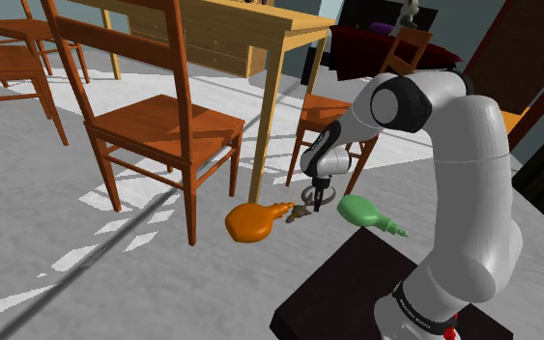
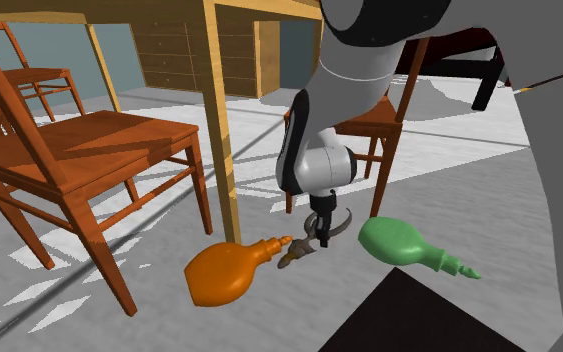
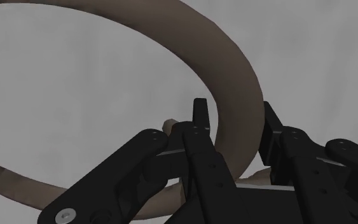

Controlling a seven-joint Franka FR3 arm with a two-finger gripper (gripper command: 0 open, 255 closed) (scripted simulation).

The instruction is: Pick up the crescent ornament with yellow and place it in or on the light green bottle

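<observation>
— Clasping the crescent ornament [image 2: 297, 256]?
— Yes, claw [image 2: 317, 238] pinched on its band, between orange bottle [image 2: 224, 275] and green bottle [image 2: 394, 240]. Its long arc slants down toward the orange one. Floor [image 2: 469, 190] shows either side.

Wooden chair [image 1: 163, 126] and table [image 1: 270, 106], smooth green bottle [image 1: 361, 210], matt brownish crescent ornament [image 3: 234, 76].

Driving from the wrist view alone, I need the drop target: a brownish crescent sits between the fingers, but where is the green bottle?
Observer: The green bottle lies on its side on the floor, at the second exterior view's right of the gripper.
Operator: And the other side?
Observer: An orange bottle lies there, neck pointing toward the crescent ornament.
Operator: Furniture close by?
Observer: A wooden table leg stands just behind the orange bottle.
</observation>
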